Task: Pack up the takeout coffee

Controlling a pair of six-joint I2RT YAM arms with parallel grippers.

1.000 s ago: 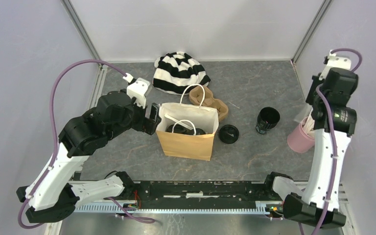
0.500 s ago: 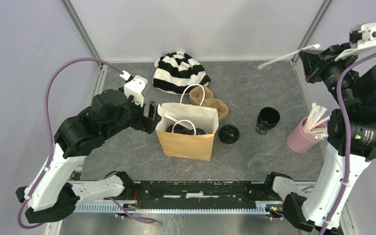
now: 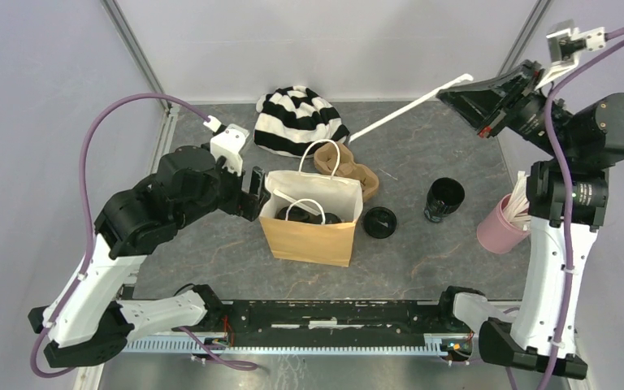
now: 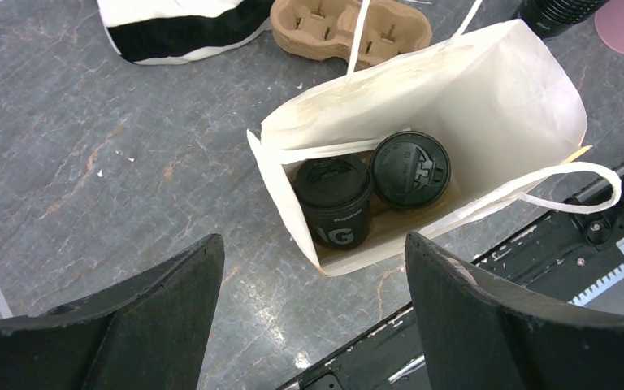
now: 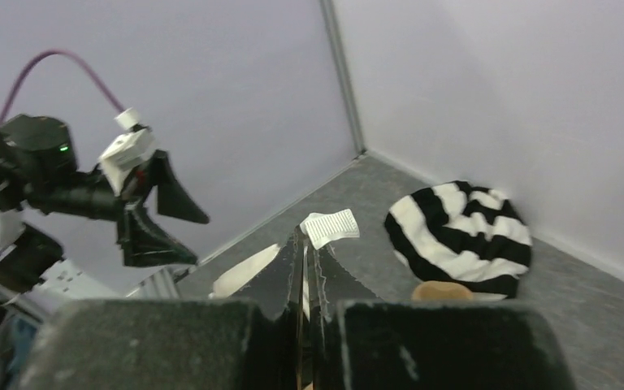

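Observation:
Two black takeout coffee cups with lids [image 4: 333, 199] [image 4: 410, 171] stand upright inside the open brown paper bag [image 3: 309, 236], whose white lining [image 4: 487, 106] shows in the left wrist view. My left gripper [image 3: 253, 195] hovers open at the bag's left rim, looking down into it [image 4: 313, 240], with nothing between its fingers. My right gripper [image 3: 451, 96] is raised high at the back right. It is shut on a long white stick [image 3: 398, 116], which points left and down over the table; the stick's flat end [image 5: 329, 227] juts past the fingertips [image 5: 305, 248].
A lidless black cup [image 3: 443, 199] and a loose black lid [image 3: 379, 222] sit right of the bag. A pink cup of white sticks [image 3: 500, 227] stands at the right edge. Behind the bag lie a brown cardboard carrier [image 3: 356, 175] and a striped cloth [image 3: 296, 120].
My right arm rose from the pink cup with one white stick and swung it up and left over the table. The left arm has hardly moved.

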